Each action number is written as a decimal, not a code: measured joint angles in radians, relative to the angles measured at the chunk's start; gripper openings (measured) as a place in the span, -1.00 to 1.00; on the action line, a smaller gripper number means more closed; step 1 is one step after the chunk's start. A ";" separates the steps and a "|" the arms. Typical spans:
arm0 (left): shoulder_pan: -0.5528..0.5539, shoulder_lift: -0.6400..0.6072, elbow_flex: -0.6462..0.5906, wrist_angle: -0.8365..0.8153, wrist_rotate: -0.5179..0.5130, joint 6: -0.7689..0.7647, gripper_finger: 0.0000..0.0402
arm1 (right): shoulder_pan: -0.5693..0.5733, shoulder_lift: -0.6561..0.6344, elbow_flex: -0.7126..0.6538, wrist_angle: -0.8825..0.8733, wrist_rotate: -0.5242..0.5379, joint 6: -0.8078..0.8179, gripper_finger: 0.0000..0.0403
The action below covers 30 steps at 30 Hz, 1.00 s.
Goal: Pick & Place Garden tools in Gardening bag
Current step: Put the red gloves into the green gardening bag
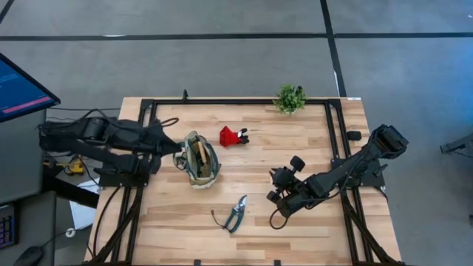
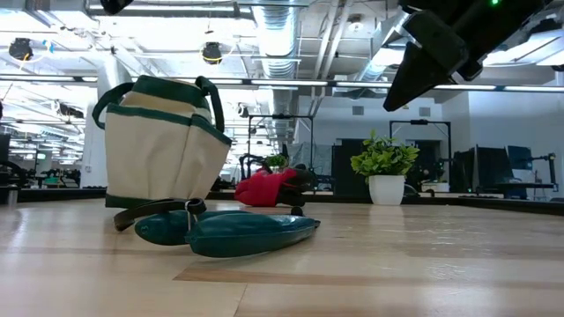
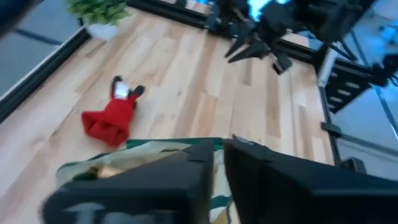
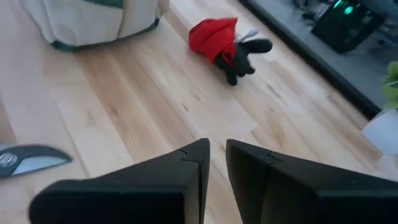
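Note:
The tan gardening bag (image 1: 198, 159) with green trim stands upright on the table at centre left; wooden tool handles (image 1: 200, 155) stick up inside it. My left gripper (image 1: 179, 148) is shut high above the bag's left rim (image 3: 143, 148). The red-and-black glove (image 1: 233, 137) lies just right of the bag. The green-handled pruning shears (image 1: 236, 214) lie flat near the front edge. My right gripper (image 1: 276, 193) is slightly open and empty, hanging above the table to the right of the shears, pointing toward the red glove (image 4: 221, 38). My left gripper hangs over the bag's left rim, pointing toward the table's right. It does not touch the bag.
A small potted green plant (image 1: 290, 97) stands at the far edge, right of centre. A black frame rail (image 1: 336, 140) runs along the table's sides. Bare wood lies between the bag, the shears and the right gripper.

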 joint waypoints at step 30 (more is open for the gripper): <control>-0.623 -0.094 -0.408 0.404 -0.425 -0.140 -0.99 | -0.039 0.000 0.000 0.373 -0.453 -0.390 -0.77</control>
